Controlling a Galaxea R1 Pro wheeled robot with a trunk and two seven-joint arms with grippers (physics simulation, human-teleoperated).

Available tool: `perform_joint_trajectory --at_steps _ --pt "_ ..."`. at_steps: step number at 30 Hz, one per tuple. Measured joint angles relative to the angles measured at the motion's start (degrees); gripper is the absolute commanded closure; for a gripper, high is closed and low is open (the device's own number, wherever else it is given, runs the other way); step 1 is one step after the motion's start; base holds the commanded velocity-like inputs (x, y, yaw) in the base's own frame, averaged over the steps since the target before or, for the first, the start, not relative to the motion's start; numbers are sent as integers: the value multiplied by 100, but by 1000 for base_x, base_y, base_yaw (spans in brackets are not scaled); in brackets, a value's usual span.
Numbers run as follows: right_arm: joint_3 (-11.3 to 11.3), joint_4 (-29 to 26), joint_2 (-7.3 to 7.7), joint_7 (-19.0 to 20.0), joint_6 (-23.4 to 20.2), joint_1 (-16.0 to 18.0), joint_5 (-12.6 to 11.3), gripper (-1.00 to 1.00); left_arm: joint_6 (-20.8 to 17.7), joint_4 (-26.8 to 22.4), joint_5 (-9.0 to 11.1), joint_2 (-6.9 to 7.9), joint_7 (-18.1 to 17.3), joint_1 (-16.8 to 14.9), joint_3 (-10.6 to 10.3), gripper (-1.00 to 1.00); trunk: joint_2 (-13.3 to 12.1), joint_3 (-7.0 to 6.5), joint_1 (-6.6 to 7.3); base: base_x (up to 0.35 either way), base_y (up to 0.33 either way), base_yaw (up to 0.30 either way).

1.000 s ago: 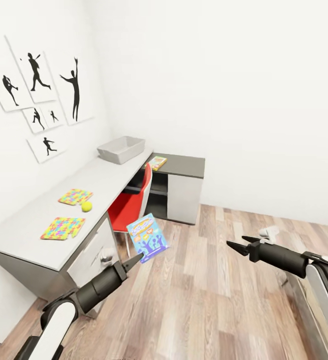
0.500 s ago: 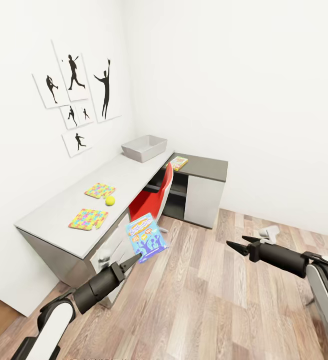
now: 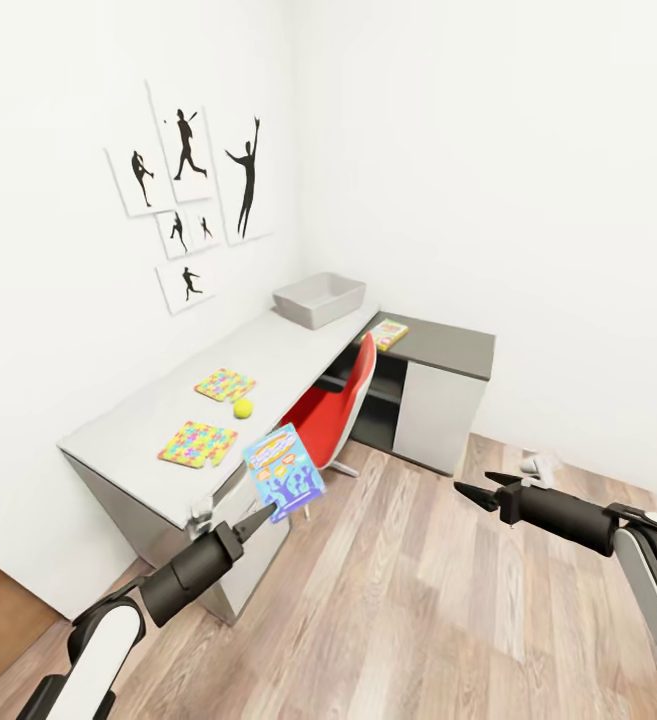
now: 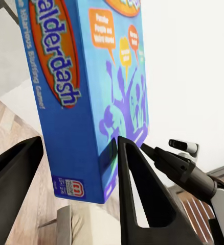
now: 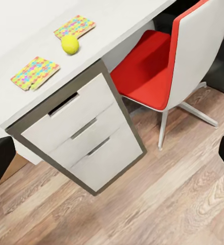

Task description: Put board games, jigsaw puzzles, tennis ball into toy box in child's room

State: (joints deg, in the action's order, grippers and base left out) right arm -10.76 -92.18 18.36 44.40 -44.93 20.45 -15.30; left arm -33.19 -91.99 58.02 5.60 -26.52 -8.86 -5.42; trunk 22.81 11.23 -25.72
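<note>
**Blue board game held near the surface's drawer end**

Head view: left end effector (image 3: 268,516) clamped on blue board game (image 3: 284,472), beside surface (image 3: 268,345). Two puzzles (image 3: 198,443), ball (image 3: 242,408), tray (image 3: 319,299) on top; red chair (image 3: 338,410) tucked alongside. Open wood floor (image 3: 418,600) rightward. Right end effector (image 3: 471,487) spread, empty.

Left wrist view: fingers (image 4: 135,194) gripping box corner.

Right wrist view: drawers (image 5: 86,135) below puzzles.

Even, bright, diffuse light fills the rendered room, with no visible source and no glare on the white walls. Shadows are faint and soft: a dim patch under the table (image 3: 168,400) and beneath the red chair (image 5: 163,76). The head view bends straight lines near its edges, and textures look slightly soft throughout.
</note>
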Motion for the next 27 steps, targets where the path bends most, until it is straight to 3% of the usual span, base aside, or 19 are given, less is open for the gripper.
perform_joint_trajectory --at_steps 27 --pt "-35 -1 0 4 15 -2 0 -100 5 1 0 -17 52 3 -19 100 0 0 0 311 -134 13"
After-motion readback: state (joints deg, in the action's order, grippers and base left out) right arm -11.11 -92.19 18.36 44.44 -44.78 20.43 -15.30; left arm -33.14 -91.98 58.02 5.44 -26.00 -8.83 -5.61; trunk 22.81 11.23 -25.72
